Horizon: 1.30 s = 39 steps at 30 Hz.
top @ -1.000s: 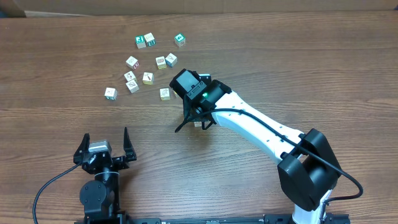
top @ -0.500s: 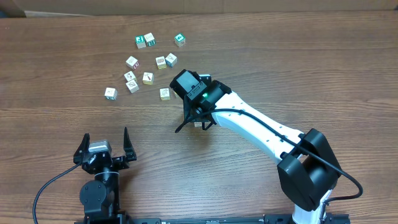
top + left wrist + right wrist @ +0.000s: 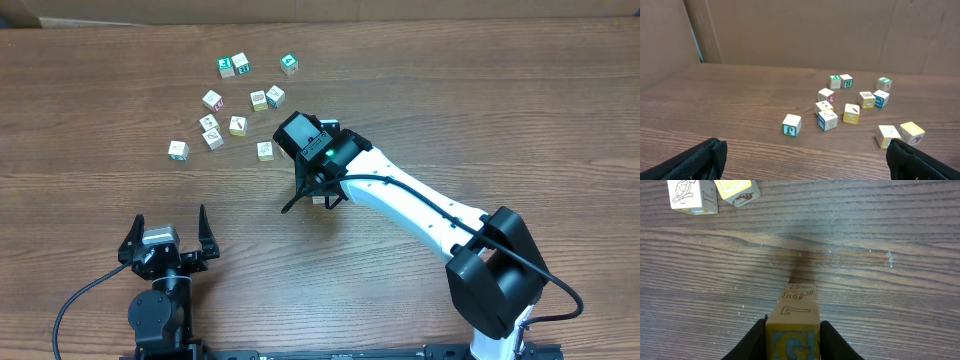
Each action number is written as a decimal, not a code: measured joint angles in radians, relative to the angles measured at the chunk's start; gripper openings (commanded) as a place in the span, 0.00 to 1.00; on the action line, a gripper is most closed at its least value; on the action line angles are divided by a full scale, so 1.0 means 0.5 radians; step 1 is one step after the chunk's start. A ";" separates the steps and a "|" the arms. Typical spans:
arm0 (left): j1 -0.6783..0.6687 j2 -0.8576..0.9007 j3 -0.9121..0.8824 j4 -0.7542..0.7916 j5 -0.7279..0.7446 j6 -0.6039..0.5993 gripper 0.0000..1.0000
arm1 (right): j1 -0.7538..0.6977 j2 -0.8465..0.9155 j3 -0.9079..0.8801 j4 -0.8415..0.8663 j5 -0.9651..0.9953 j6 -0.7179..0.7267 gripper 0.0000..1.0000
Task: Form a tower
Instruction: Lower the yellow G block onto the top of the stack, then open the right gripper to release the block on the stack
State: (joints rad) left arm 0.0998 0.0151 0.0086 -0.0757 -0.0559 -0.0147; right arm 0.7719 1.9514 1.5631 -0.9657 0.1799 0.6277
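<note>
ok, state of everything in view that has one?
tower, upright on the table, top cube gripped
right gripper, shut on the tower's top cube
left gripper, open, empty, away from the cubes
loose cubes, scattered singly on the table, none stacked

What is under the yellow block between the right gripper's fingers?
A narrow stack of blocks reaching the table; the arm hides it overhead, so their count is unclear.
</note>
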 measured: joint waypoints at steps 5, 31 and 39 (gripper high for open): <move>0.000 0.000 0.000 0.000 0.000 0.000 1.00 | 0.000 0.000 0.000 0.000 0.000 0.002 0.33; 0.000 0.000 0.000 0.000 0.000 0.000 1.00 | 0.000 0.000 0.000 0.048 -0.001 -0.005 0.47; 0.000 0.000 0.000 0.000 0.000 0.000 1.00 | -0.004 0.000 0.133 -0.021 0.008 -0.080 0.62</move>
State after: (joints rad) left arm 0.0998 0.0151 0.0086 -0.0757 -0.0559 -0.0147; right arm 0.7700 1.9514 1.6295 -0.9760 0.1837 0.5877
